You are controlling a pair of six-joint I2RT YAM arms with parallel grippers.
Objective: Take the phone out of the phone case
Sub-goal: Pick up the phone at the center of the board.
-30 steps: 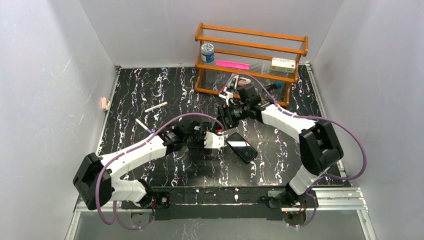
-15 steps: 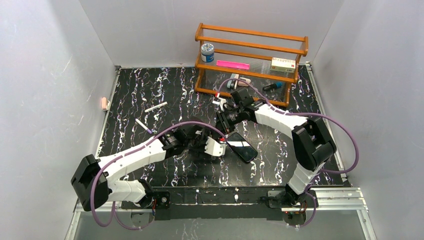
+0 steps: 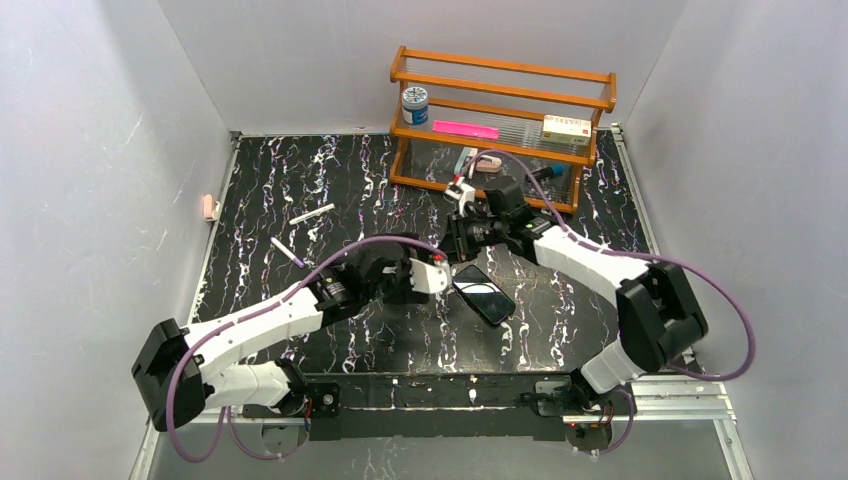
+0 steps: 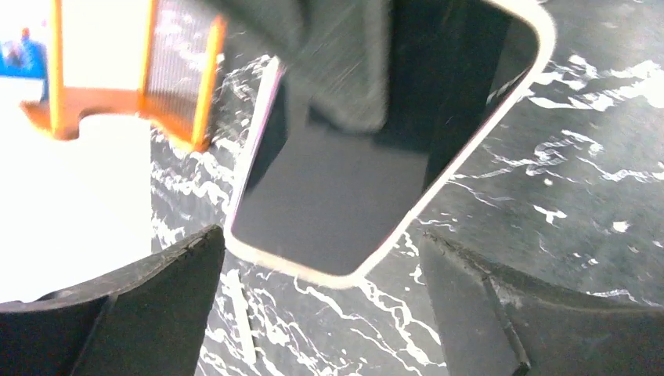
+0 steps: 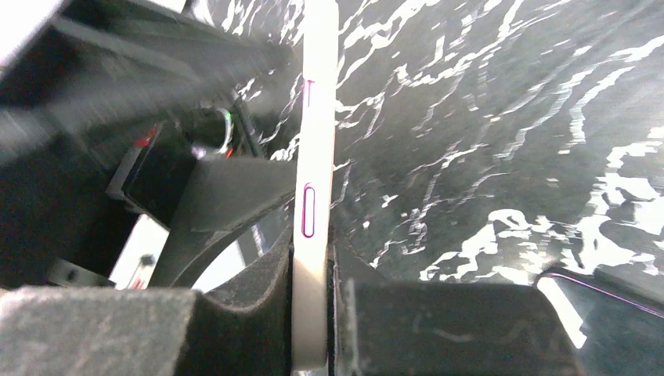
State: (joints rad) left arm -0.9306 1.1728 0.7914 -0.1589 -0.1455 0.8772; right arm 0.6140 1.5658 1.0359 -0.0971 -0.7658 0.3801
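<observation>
The phone (image 3: pixel 484 293), black with a glossy screen, lies flat on the marbled table; its purple-edged corner (image 5: pixel 603 305) shows in the right wrist view. The cream phone case (image 5: pixel 317 157) is held on edge above the table, with my right gripper (image 5: pixel 313 321) shut across its thin body. In the top view the right gripper (image 3: pixel 458 243) sits just behind the phone's far end. From the left wrist the case (image 4: pixel 337 196) shows a dark face with a cream rim. My left gripper (image 4: pixel 321 243) stands open around its near end without touching it, and is also seen beside the phone (image 3: pixel 437 275).
A wooden shelf (image 3: pixel 500 150) stands at the back, carrying a jar (image 3: pixel 414 104), a pink strip (image 3: pixel 465 129) and a small box (image 3: pixel 566 127). Two white sticks (image 3: pixel 311 213) (image 3: pixel 286 251) lie on the left of the table. A pink item (image 3: pixel 209 207) sits by the left wall.
The right gripper has shut on the case and its arm has swung outward to the right. The left jaws have opened wider. The phone on the table has not moved.
</observation>
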